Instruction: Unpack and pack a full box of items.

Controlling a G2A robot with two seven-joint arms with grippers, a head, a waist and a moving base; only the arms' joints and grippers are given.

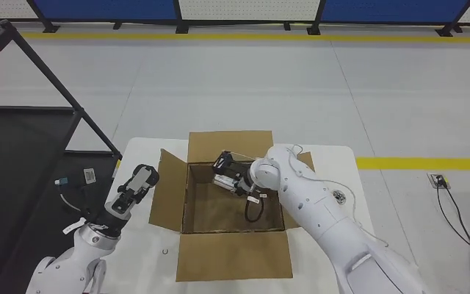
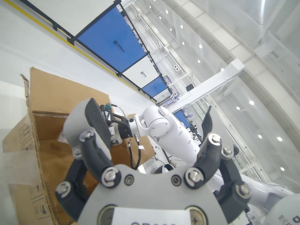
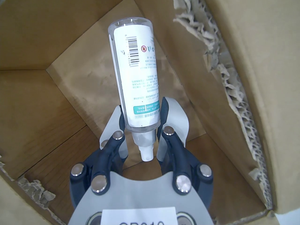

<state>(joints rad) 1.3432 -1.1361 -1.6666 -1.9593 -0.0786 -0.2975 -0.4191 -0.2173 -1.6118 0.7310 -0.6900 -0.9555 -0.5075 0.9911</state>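
The bottle (image 3: pixel 136 78) is inside the box (image 1: pixel 231 256), in the middle of the top view. The right jaws are shut tight on its cap end. The left jaws are wide open and hold nothing, left of the box, over the counter (image 1: pixel 147 151).

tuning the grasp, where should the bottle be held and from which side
Grip the bottle across its round straight body near the nozzle end, where the right end effector is shut on it now. Come from above through the open top: the box walls block the sides.
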